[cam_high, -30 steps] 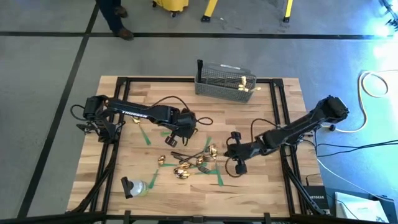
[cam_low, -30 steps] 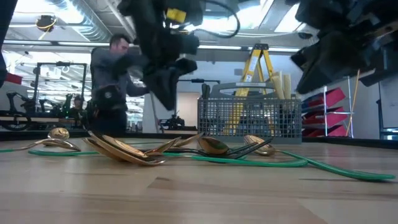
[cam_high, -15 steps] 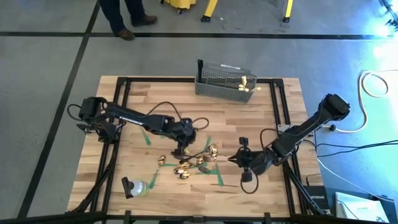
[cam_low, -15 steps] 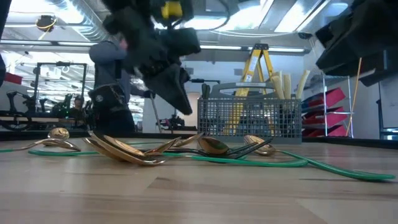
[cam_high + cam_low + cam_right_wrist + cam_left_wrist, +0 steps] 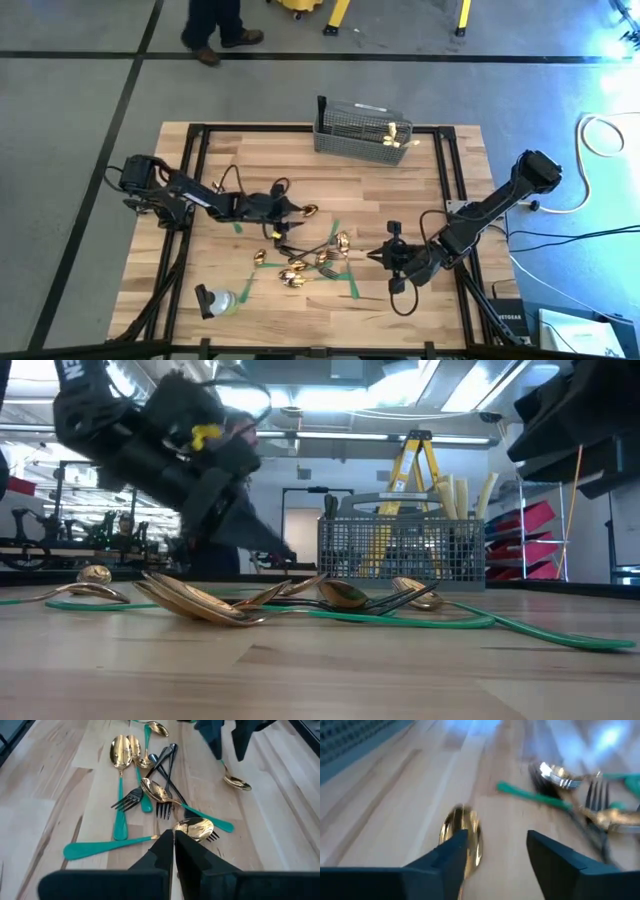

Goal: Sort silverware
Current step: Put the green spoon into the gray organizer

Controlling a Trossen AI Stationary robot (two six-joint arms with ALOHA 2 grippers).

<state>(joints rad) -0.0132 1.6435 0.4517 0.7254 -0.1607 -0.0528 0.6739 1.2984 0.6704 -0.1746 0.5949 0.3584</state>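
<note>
The silverware lies in a loose pile point(image 5: 310, 262) at mid-table: green-handled gold spoons crossed with dark forks point(image 5: 160, 795). One gold spoon point(image 5: 308, 210) lies apart, on the far side of the pile. My left gripper point(image 5: 288, 212) reaches low over the table from the left and stands open point(image 5: 497, 852), with that spoon's bowl point(image 5: 462, 832) just beyond one finger. My right gripper point(image 5: 374, 256) hangs shut point(image 5: 173, 842) to the right of the pile, above the table. My left gripper stands open over the lone gold spoon, which lies flat on the table. One finger point(image 5: 451, 857) hides the spoon's handle, so I cannot tell whether it touches the spoon.
A grey wire mesh basket point(image 5: 362, 132) stands at the far edge with cream-handled pieces point(image 5: 395, 135) upright in it. A dark and pale object point(image 5: 215, 298) lies near the front left corner. Black frame rails point(image 5: 452, 190) run along the table's sides. A person walks beyond the far edge.
My left gripper has tipped from pointing steeply down to a shallow slant. The lone gold spoon now shows beside its fingertips. My right gripper has drawn back a little toward the table's near right.
</note>
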